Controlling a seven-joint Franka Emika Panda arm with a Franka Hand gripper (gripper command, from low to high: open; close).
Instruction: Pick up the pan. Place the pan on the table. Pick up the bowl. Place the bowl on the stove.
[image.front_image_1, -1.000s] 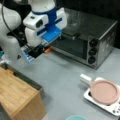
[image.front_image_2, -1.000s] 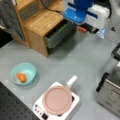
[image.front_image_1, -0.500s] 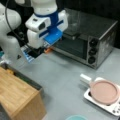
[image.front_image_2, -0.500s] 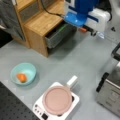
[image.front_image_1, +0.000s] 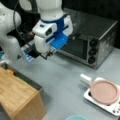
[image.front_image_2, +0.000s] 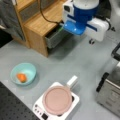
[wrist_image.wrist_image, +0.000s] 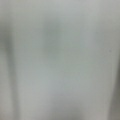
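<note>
One flat round pink pan (image.front_image_2: 57, 100) sits on one white square stove (image.front_image_2: 72, 103). One smooth teal bowl (image.front_image_2: 23, 73) rests on the grey surface (image.front_image_2: 75, 62). The gripper (image.front_image_1: 48, 53) is not clenched.

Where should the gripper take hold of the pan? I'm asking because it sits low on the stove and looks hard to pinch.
Probably the short white handle: it juts past the stove over bare table. Coming from above, fingers across it, seems best, since the pan is shallow and wide. The gripper hangs far off, holding nothing.
</note>
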